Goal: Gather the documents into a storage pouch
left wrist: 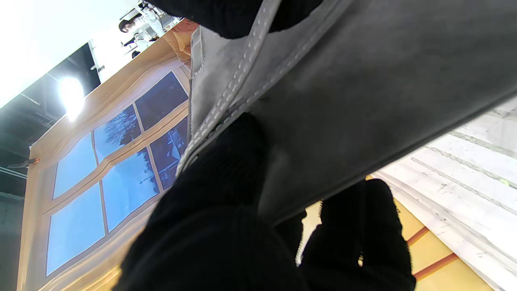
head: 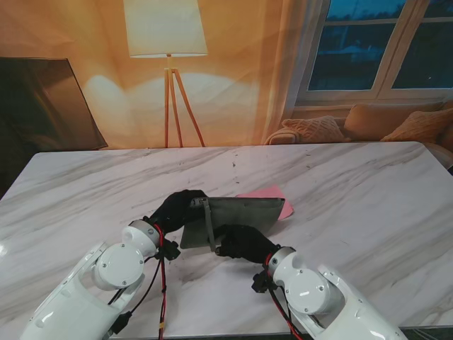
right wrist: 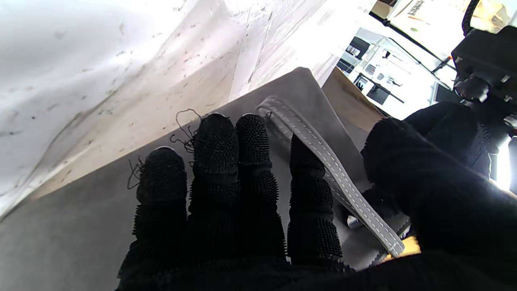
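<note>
A grey felt pouch is held tilted over the middle of the marble table, with a stitched strap across its left part. My left hand, in a black glove, is shut on the pouch's left end; the left wrist view shows its fingers pinching the grey felt. My right hand rests against the near edge, its fingers lying flat on the pouch beside the strap. A pink document lies flat behind the pouch, partly hidden by it.
Bare marble stretches to the left, right and far side of the pouch. Beyond the table's far edge stand a floor lamp, a dark panel at the left and a sofa with cushions at the right.
</note>
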